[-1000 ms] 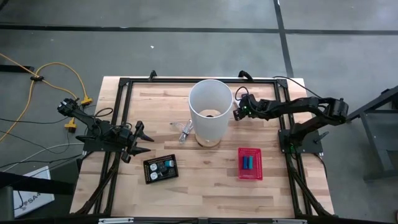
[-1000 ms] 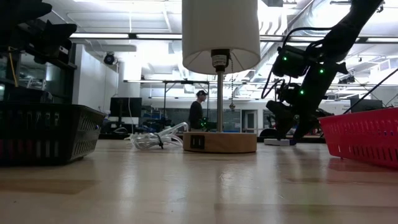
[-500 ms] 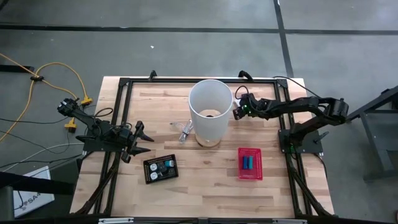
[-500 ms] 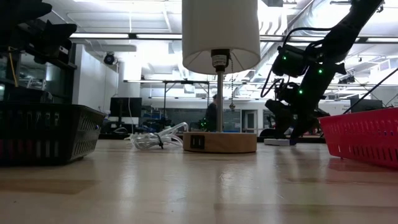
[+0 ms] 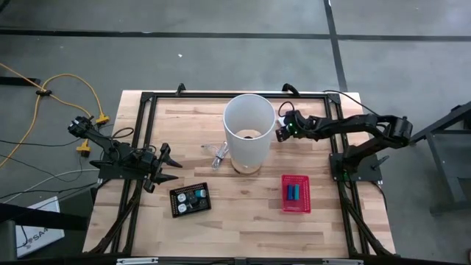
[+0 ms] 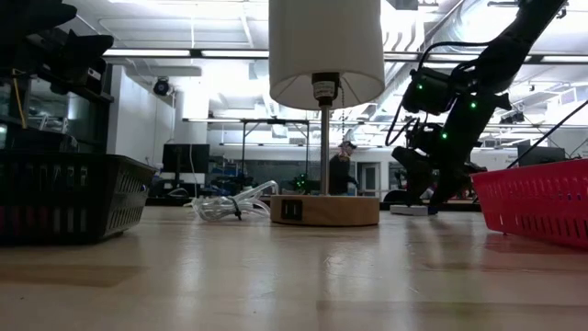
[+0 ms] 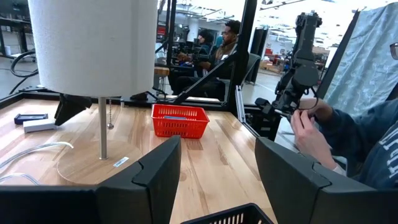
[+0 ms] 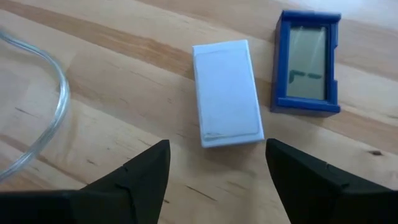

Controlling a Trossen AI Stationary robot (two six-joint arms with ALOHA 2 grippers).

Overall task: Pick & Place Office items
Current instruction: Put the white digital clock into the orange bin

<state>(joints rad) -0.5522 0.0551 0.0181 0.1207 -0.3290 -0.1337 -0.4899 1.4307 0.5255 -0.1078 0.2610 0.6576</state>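
Right hand (image 8: 214, 177) hovers spread over the white block (image 8: 226, 93), just beside the lamp (image 5: 248, 132). Block appears rigid, light, smooth; grip its long sides.

The pale wooden plank tabletop (image 5: 243, 221) carries a white-shaded lamp (image 5: 249, 131), with a red mesh basket (image 5: 295, 193) near it, a black tray (image 5: 190, 199), and a white rectangular block (image 8: 226, 93).

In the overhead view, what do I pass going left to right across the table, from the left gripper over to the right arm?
Left gripper → black tray → clear cable → white lamp shade → right gripper, with the red basket nearer the table's front.
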